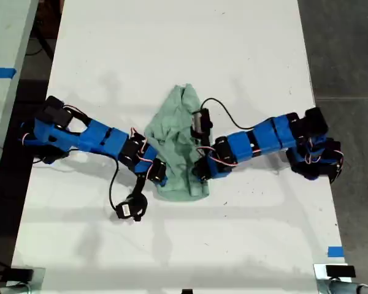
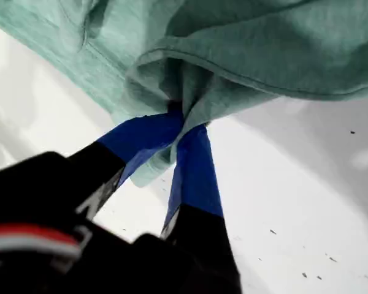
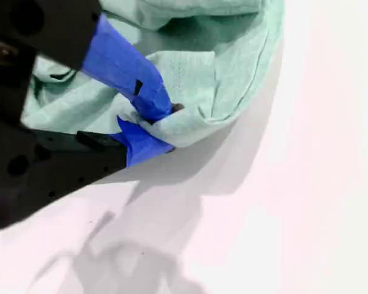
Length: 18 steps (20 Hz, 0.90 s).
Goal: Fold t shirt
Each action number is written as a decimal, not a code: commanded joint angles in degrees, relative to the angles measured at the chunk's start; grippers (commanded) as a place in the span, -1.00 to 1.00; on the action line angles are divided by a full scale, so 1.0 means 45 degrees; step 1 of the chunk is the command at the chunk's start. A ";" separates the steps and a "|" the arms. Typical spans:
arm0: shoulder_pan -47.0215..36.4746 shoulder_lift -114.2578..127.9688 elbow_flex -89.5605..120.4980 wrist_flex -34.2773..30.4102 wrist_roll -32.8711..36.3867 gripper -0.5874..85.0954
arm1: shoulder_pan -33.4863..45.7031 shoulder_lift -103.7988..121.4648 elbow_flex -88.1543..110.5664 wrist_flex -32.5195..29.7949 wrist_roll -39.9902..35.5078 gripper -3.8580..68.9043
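Observation:
The pale mint-green t shirt (image 1: pixel 179 131) lies bunched and wrinkled at the middle of the white table (image 1: pixel 172 49). My first gripper (image 1: pixel 161 176) reaches in from the exterior view's left and is shut on a gathered fold of the t shirt's (image 2: pixel 264 49) hem, its blue-taped fingers (image 2: pixel 193 165) pinched together at the cloth (image 2: pixel 185 117). Coming from the exterior view's right, my second gripper (image 1: pixel 201 173) is shut on the t shirt's (image 3: pixel 221 61) lower edge, with the cloth caught between its blue fingertips (image 3: pixel 162 116). Both grips sit near the shirt's bottom edge in the exterior view.
A black cable (image 1: pixel 224 110) loops over the shirt from the second arm. A blue tape mark (image 1: pixel 335 251) sits near the table's lower corner at the exterior view's right. Another table with blue tape (image 1: pixel 1 72) stands at that view's left, dark floor (image 1: pixel 349 49) at its right.

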 commanded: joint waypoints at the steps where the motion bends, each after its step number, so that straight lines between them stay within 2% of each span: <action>1: -0.1641 0.2441 -0.0371 0.1387 0.0566 -0.99 | 0.1602 0.2148 -0.1465 0.0332 -0.1426 -0.88; 6: -0.5703 0.4414 0.0234 0.2324 0.3105 -0.99 | 0.4941 0.3926 -0.1309 0.0273 -0.3848 -0.88; 11: -0.9707 0.4004 0.0059 0.2344 0.5488 -0.99 | 0.8281 0.3555 -0.0605 -0.1562 -0.7305 -0.88; 12: -1.0273 0.3770 0.0059 0.2227 0.5898 -0.92 | 0.8789 0.3262 -0.0605 -0.1836 -0.7910 -0.88; 15: -1.1152 0.2207 -0.0527 0.1973 0.7188 -0.21 | 0.9961 0.1914 -0.0801 -0.1973 -0.8262 -0.47; 17: -1.1367 0.1562 -0.0977 0.1934 0.7695 -0.29 | 1.0391 0.1523 -0.0781 -0.2109 -0.8574 -0.35; 18: -1.1465 0.1543 -0.1016 0.1934 0.7773 -0.34 | 1.0566 0.1445 -0.0781 -0.2227 -0.8965 -0.21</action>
